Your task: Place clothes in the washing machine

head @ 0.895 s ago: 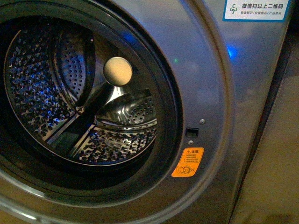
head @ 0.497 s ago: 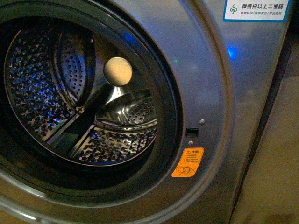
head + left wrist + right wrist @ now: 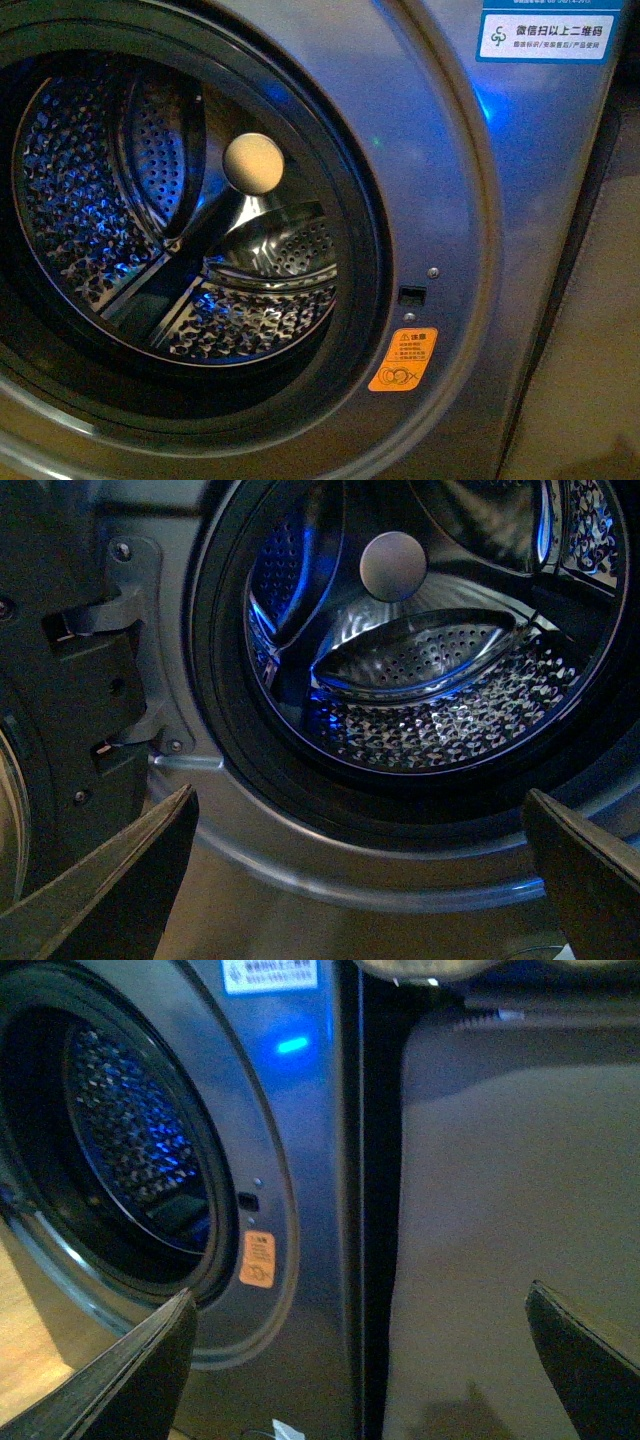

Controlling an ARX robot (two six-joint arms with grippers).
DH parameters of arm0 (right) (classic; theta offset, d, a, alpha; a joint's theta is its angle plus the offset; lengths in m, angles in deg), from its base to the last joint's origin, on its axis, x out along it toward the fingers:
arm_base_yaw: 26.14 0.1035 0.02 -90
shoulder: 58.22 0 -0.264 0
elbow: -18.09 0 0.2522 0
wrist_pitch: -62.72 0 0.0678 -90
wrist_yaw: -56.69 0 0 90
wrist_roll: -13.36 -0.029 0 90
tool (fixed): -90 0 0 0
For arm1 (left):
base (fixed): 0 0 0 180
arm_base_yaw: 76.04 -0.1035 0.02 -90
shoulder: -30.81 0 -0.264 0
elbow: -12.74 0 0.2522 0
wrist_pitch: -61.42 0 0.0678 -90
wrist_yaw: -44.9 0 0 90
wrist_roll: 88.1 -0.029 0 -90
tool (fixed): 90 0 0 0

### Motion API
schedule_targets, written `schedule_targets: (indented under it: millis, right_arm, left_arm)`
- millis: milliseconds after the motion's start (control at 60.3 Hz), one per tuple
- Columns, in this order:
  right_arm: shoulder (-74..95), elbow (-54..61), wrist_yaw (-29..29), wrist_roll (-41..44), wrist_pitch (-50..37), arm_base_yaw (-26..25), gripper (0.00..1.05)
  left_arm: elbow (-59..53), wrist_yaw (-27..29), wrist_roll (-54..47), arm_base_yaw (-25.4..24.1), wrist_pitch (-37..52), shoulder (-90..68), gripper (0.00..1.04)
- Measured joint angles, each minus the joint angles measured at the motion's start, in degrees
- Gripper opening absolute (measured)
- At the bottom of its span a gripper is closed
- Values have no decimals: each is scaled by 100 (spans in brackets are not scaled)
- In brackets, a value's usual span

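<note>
1. No drift of cream knob (image 3: 253, 163) in washing machine (image 3: 440, 180) since moments ago.
2. Spread wide, empty: left gripper (image 3: 360, 792), right gripper (image 3: 360, 1295).
3. No clothes in view; loading apparently unstarted.

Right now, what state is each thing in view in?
washer: port open, blue light glowing on the front.
door: swung open to the side.
drum: empty in the part that shows.
left fingers: open, nothing between them.
right fingers: open, nothing between them.
clothes: not in view.
</note>
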Motion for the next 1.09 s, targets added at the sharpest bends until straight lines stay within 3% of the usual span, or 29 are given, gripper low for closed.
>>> schedule_targets:
  millis: [83, 149, 282, 365, 497, 696, 978, 1094]
  right_arm:
    - [914, -269, -1084, -566, -1397, -1150, 97]
    - [1600, -457, -1499, -999, -2374, -1764, 97]
    - [2964, -914, -1762, -1593, -4072, -2634, 97]
    - [3740, -1329, -1781, -1622, -4454, -3001, 97]
    - [4723, -2153, -1473, -977, -3471, -3414, 97]
    - [6428, -3733, -693, 1062, -785, -3952, 97]
    - [8747, -5038, 339, 3211, 1012, -4581, 97]
    - [10002, -5252, 964, 3958, 1290, -4640, 97]
  left_arm:
    - [0, -2, 2, 0, 0, 0, 98]
    - [0, -2, 2, 0, 0, 0, 98]
    - [0, -2, 0, 0, 0, 0, 98]
    - [0, -2, 0, 0, 0, 0, 98]
    - [0, -2, 0, 0, 0, 0, 98]
    - [0, -2, 2, 0, 0, 2, 98]
    - [0, -2, 0, 0, 0, 2, 98]
    - [0, -2, 0, 0, 0, 2, 98]
